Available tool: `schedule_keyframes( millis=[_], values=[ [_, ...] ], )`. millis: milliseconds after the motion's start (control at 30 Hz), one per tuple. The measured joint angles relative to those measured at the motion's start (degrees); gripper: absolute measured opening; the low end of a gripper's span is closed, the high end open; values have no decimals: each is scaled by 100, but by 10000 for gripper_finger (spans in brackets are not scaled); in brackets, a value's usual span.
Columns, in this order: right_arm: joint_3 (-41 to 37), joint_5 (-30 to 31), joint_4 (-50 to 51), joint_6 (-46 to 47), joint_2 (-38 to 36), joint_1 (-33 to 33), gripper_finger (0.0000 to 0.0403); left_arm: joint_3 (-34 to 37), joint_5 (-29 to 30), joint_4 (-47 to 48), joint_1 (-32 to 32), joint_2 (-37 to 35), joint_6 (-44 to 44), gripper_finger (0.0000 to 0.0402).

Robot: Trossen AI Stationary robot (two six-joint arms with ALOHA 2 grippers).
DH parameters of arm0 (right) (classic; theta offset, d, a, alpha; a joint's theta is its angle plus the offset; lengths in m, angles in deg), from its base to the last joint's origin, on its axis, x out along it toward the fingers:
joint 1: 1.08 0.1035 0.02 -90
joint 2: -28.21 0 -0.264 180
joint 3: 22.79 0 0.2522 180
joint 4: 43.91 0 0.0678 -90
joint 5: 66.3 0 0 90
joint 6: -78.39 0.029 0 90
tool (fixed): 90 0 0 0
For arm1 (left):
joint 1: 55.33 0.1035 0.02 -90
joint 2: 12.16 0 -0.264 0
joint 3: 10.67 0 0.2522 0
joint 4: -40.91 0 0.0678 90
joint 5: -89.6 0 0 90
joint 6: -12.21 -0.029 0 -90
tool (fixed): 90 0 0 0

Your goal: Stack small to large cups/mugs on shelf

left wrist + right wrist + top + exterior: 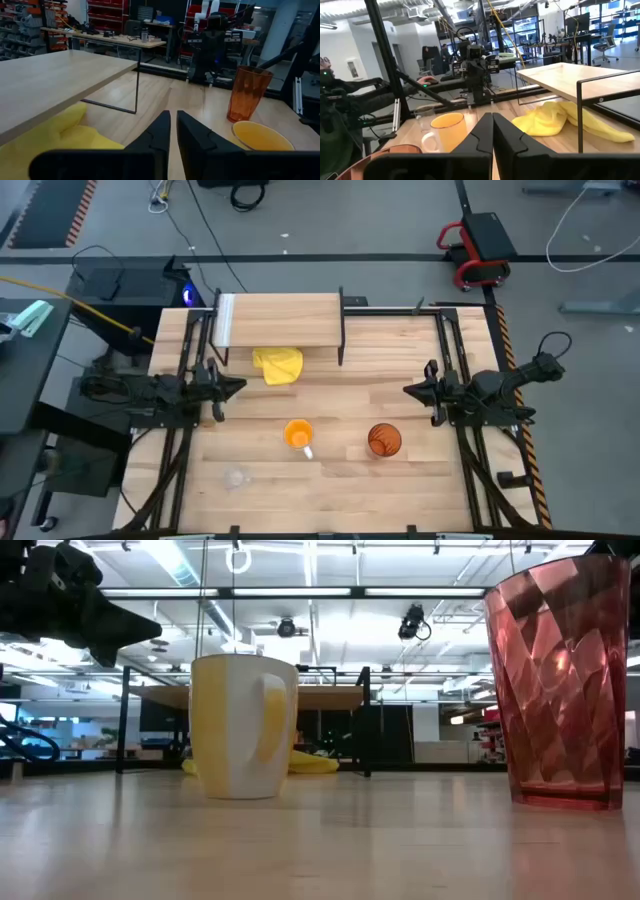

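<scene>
Plank table (pixel 330 480) | 3 cups off shelf (pixel 280 320) | left fingers (pixel 170 131) narrow | right fingers (pixel 492 131) closed, empty

The mug (pixel 297 434) stands between the glass (pixel 236 477), seemingly nearer the front-left, and the tumbler (pixel 384 440), before the shelf (pixel 285 319).

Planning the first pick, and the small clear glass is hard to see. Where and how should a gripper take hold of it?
Probably from straight above, fingers across the rim. The clear glass stands upright and alone on the table, nearest the left gripper, with the orange mug well apart, so nothing crowds a top approach.
</scene>
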Motion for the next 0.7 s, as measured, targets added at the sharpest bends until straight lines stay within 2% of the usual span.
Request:
schedule_keyframes(
  millis=[333,700],
  values=[
    [1,-1,-1,0,1,0,9,0,0,1,0,-1,0,30],
    [-1,-1,-1,0,-1,0,9,0,0,2,-2,-2,0,40]
  ],
)
